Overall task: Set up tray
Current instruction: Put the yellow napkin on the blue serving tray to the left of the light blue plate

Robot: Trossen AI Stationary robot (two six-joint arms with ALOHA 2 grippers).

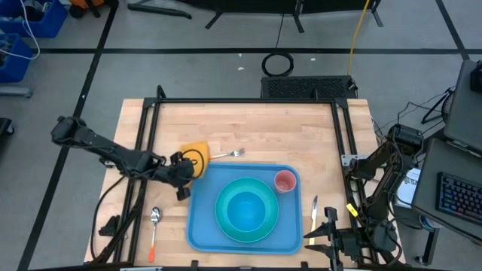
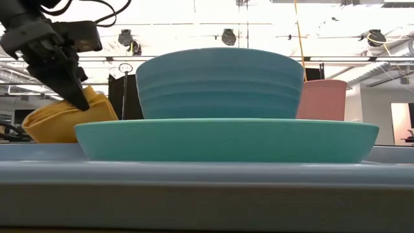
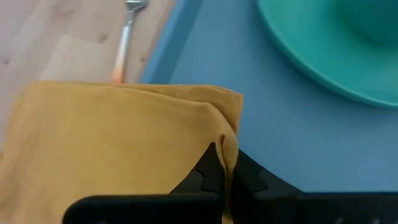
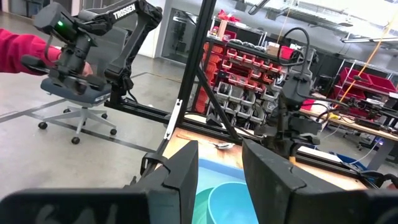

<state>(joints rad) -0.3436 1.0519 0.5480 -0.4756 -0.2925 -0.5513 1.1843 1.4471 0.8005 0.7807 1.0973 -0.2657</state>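
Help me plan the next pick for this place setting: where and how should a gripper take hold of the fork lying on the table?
Grip the fork across the middle of its thin handle, coming straight down. It lies flat on the wood beyond the tray, tines pointing right, so fingers should straddle the handle crosswise, clear of the yellow napkin.

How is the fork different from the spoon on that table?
The fork lies on the wood beyond the tray, crosswise; the spoon lies left of the tray, lengthwise. The fork's handle shows orange near the napkin; the spoon has an orange handle too. Neither is on the tray.
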